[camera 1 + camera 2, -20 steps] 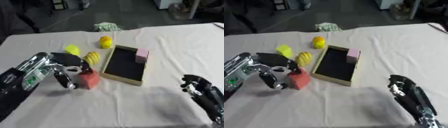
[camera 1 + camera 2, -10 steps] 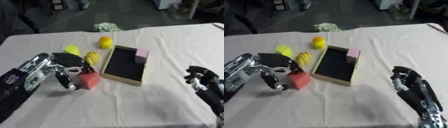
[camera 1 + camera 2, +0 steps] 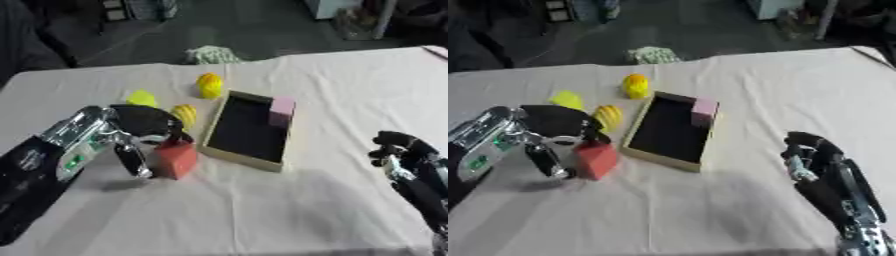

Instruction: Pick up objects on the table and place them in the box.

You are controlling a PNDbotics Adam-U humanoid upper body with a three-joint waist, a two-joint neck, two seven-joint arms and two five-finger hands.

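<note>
A red block (image 3: pixel 178 158) stands on the white cloth just left of the box (image 3: pixel 247 131), a shallow wooden tray with a black floor. My left hand (image 3: pixel 140 129) is curled round the red block, fingers over its top and thumb at its near left side. A pink block (image 3: pixel 281 110) stands inside the box at its far right corner. Three yellow pieces lie left of the box: a rounded one (image 3: pixel 209 85) at the back, a block-shaped one (image 3: pixel 143 97) and a ribbed one (image 3: pixel 185 115) beside my left hand. My right hand (image 3: pixel 402 154) hovers at the lower right, its fingers curled and holding nothing.
A crumpled greenish-white thing (image 3: pixel 213 54) lies at the table's far edge. The table (image 3: pixel 262 210) is covered by white cloth; dark floor and furniture lie beyond its far edge.
My right hand has moved a little up. The left hand stays curled on the red block in about the same place.
</note>
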